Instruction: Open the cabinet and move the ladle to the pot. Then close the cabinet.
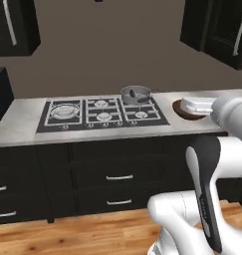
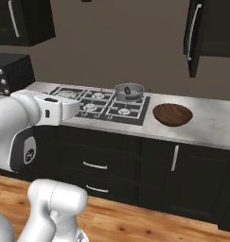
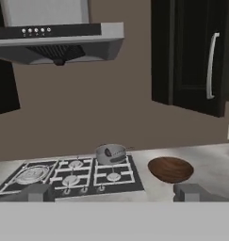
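Brown wall, wood floor (image 1: pixel 67 234). Grey tabletop (image 2: pixel 216 124) carries the hob (image 1: pixel 102 113). Cabinet (image 3: pixel 191 54) up right of hob, door open. Pot (image 1: pixel 135 94) on hob's back right burner, ladle (image 2: pixel 129 90) inside. Bowl (image 2: pixel 172 114) just right of hob. Gripper (image 3: pixel 113 192) wide, empty.

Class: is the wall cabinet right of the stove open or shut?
Open: the cabinet door swings out from the wall, its edge facing us.
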Controlling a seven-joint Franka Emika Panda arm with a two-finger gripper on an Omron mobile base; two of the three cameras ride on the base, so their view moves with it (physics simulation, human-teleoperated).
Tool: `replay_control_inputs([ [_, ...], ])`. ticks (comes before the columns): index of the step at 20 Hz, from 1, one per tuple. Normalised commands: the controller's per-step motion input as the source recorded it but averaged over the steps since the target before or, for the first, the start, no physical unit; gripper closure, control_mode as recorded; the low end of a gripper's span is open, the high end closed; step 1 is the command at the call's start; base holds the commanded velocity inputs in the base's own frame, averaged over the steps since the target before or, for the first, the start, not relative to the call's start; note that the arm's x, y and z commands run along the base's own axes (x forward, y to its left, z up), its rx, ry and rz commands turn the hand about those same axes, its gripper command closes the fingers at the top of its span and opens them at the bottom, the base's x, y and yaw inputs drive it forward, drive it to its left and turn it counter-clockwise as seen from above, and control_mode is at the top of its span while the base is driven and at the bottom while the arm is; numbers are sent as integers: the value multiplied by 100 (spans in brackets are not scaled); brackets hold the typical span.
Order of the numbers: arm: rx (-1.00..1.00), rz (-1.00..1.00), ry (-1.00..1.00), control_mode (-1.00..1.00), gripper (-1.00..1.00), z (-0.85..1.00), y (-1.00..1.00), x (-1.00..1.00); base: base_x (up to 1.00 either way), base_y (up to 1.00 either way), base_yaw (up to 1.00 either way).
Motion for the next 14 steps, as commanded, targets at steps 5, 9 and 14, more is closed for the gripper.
replay_control_inputs([
  [5,0,0,0,100,-100,0,0,0,-24,-75,26],
  [9,0,0,0,100,-100,0,0,0,-34,-78,8],
  [14,0,0,0,100,-100,0,0,0,-21,-47,0],
])
